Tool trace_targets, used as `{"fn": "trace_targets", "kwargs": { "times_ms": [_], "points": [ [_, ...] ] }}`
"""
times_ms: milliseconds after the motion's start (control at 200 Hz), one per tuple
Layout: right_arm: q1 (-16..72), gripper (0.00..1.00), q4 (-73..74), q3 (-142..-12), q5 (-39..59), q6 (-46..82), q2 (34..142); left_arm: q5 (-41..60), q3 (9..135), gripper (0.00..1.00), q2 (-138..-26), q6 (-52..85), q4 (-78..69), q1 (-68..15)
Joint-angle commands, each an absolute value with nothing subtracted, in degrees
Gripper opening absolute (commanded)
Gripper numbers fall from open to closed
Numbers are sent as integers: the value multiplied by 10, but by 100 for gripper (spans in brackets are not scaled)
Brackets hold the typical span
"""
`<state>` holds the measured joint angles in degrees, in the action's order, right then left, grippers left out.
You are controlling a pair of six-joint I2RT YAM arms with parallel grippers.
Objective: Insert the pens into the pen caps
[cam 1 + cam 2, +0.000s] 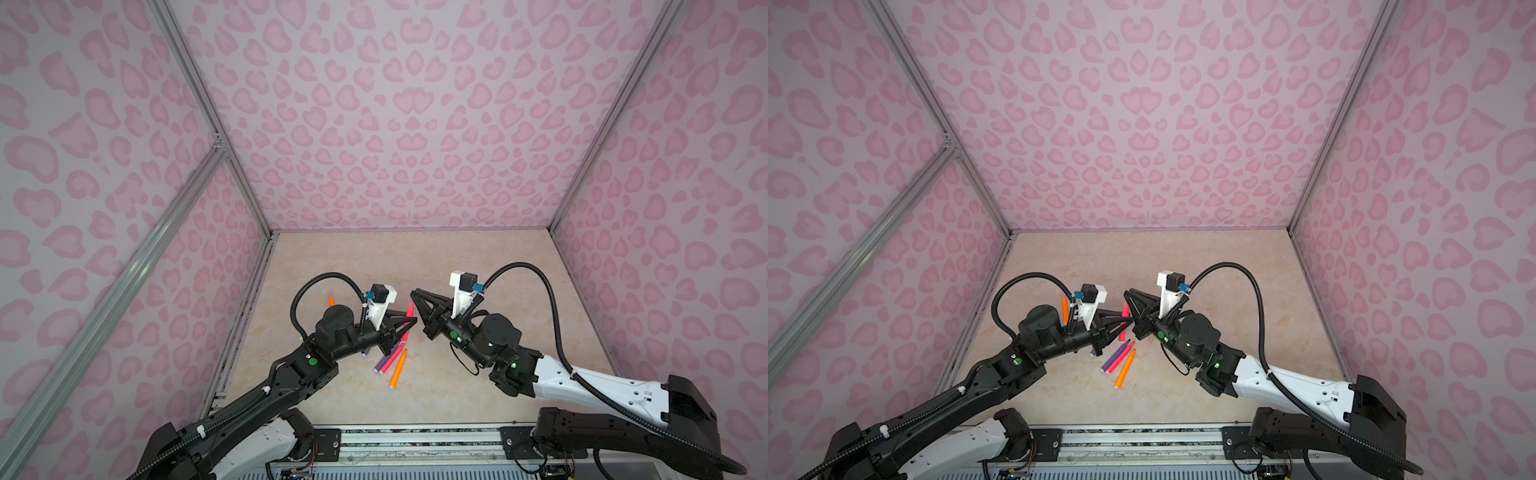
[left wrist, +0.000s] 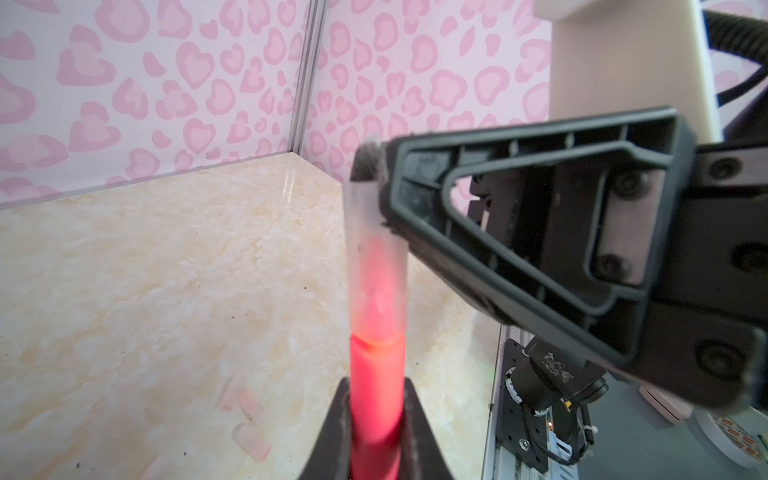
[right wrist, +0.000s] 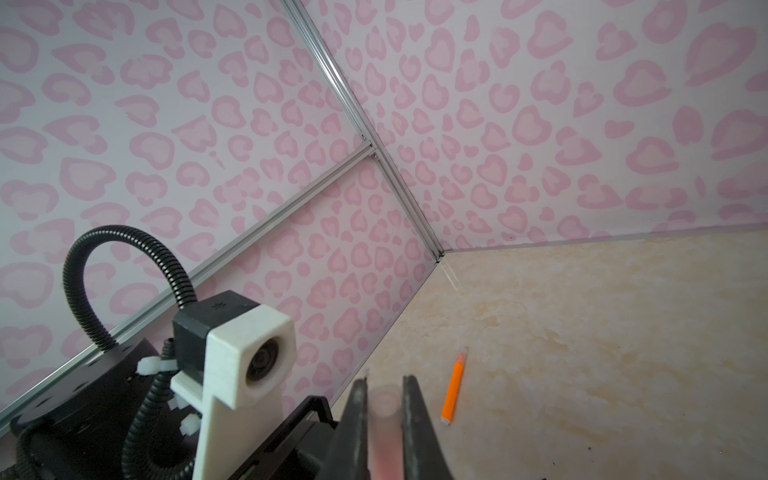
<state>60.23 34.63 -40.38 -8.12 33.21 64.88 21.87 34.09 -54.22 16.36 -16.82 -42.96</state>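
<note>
Pink pen and cap joined above the table (image 1: 478,257)
The left gripper (image 1: 411,322) pinched the pink pen (image 2: 376,399) by its barrel; the right gripper (image 3: 385,384) pinched the translucent cap (image 2: 376,257), the pen's tip inside it. Three pens (image 1: 392,361) lay bunched beneath, an orange pen (image 3: 454,386) apart, loose caps (image 2: 249,405) scattered. The right gripper's finger (image 2: 415,195) blocked much of the left wrist view.

Soft, even, fairly bright light; the arms (image 1: 257,399) cast only faint shadows on the table (image 1: 498,270). Both top views stretch the wall (image 1: 415,104) pattern toward the edges. In the left wrist view the pink pen (image 2: 376,399) and cap (image 2: 376,266), close to the lens, are blurred; in the right wrist view the cap is a smear, the orange pen (image 3: 454,388) sharp.
</note>
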Motion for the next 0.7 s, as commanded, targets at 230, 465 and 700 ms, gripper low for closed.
{"fn": "trace_targets", "kwargs": {
  "times_ms": [230, 465, 700],
  "points": [
    [628, 4, 356, -397, -58, 322, 665, 203, 340, 3, -533, 158, -204, -431],
    [640, 20, 343, -372, -101, 313, 641, 172, 342, 3, -531, 158, -192, -431],
    [641, 56, 284, -397, -123, 312, 631, 145, 352, 3, -541, 141, -168, -432]
  ]
}}
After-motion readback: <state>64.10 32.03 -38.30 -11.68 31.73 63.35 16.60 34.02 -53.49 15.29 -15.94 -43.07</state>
